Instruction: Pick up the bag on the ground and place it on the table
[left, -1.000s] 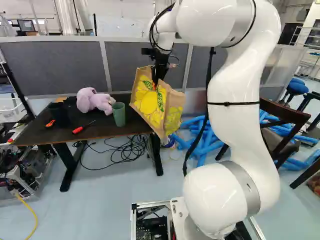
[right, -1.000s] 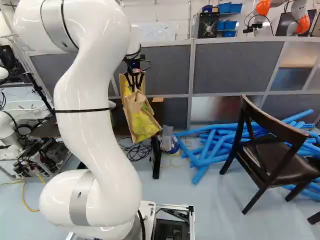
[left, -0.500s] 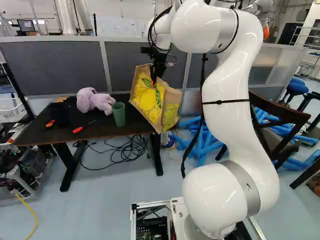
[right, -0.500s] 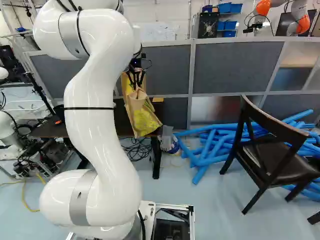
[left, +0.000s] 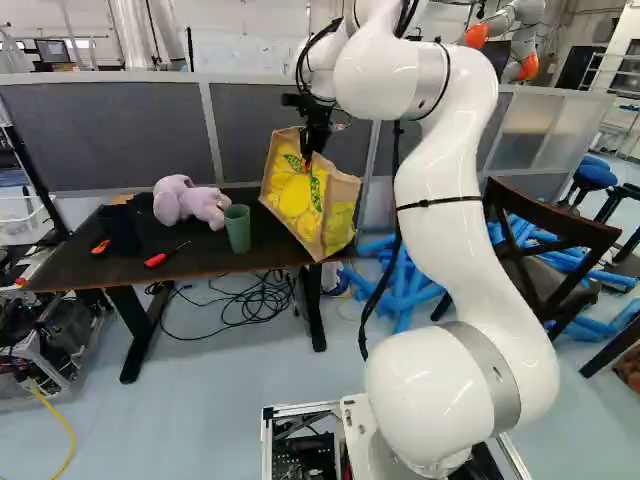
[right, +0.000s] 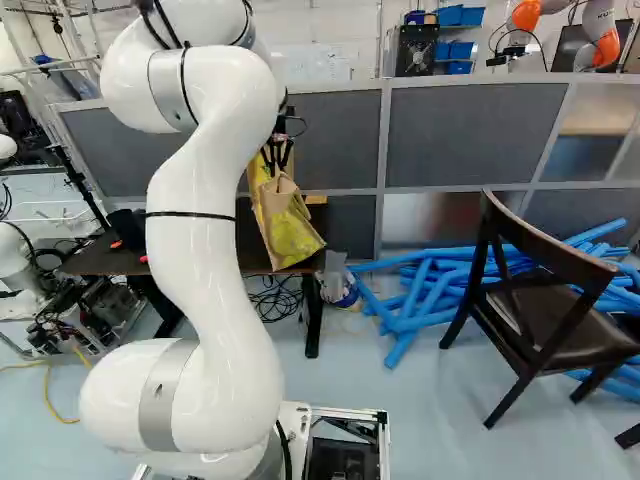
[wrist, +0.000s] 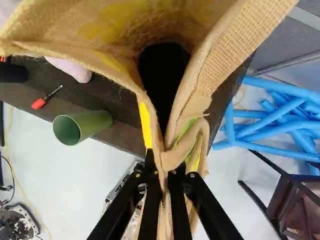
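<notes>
In the left base view, we are keeping the bag (left: 303, 205) hanging below our gripper (left: 309, 155), at the right end of the table (left: 105, 270); the bag's lower edge is overlapping the table's edge there, and we are not able to tell whether they are touching; bare floor is lying below and nearer than the gripper; since the earlier frame, our arm is swinging its upper bend left, and the bag is shifting slightly left with it; left of the gripper we are counting one plush toy (left: 185, 199), one green cup (left: 238, 229) and one screwdriver (left: 167, 255) on the table.

In the right base view, floor is opening right of the gripper, as far as one whole chair (right: 540, 320); the bag's lower edge is showing higher than before; a pile of blue tubes (right: 425, 290), too tangled for counting, is lying beyond.

In the wrist view, we are pinching one bag's rim between both fingers; its mouth is gaping ahead of them, and the table's edges are running out from under it on both sides.
</notes>
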